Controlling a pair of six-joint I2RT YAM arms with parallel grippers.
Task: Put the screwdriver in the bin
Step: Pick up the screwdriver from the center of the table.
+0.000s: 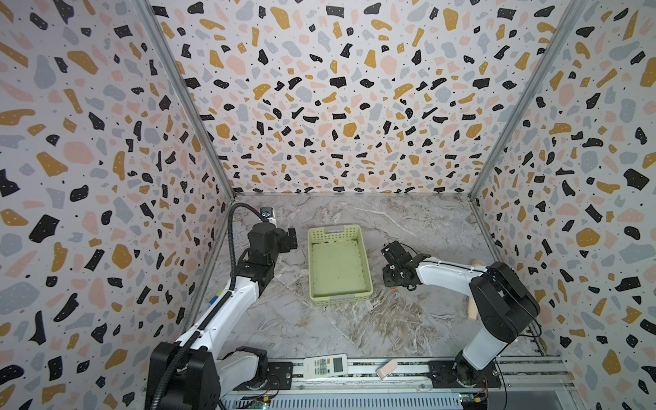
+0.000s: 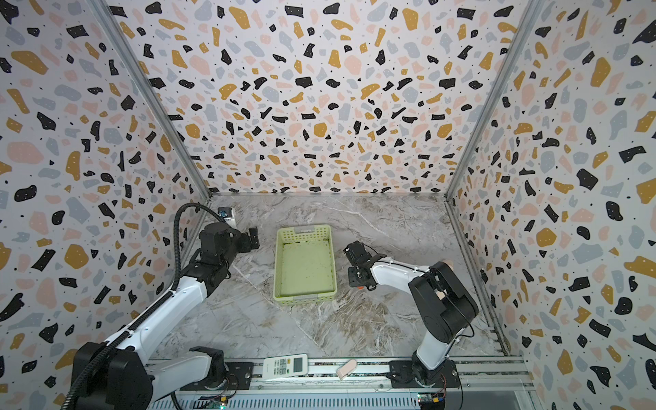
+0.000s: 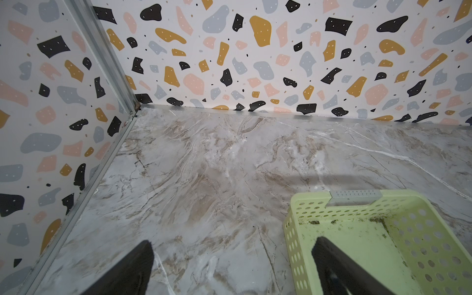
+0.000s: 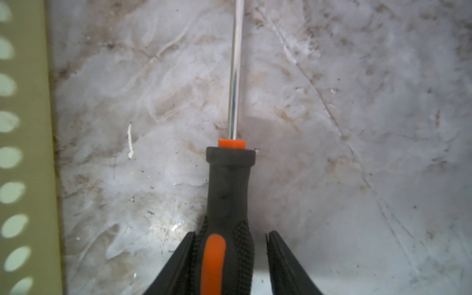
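Observation:
The screwdriver (image 4: 227, 189) lies on the marble table just right of the bin (image 1: 337, 269), its thin metal shaft pointing away from my wrist. In both top views only a speck of its orange end (image 1: 393, 287) shows under my right arm. My right gripper (image 4: 231, 233) points down over the black-and-orange handle. One finger touches the handle and a small gap stays at the other finger. The pale yellow-green bin's perforated wall (image 4: 25, 127) runs alongside and its bottom is bare. My left gripper (image 3: 233, 242) hovers open and empty at the bin's far left corner (image 3: 306, 199).
A white remote control (image 1: 324, 366) and a small pink block (image 1: 387, 369) lie on the front rail. A wooden piece (image 1: 472, 312) sits behind my right arm near the right wall. Nothing stands in the back left corner.

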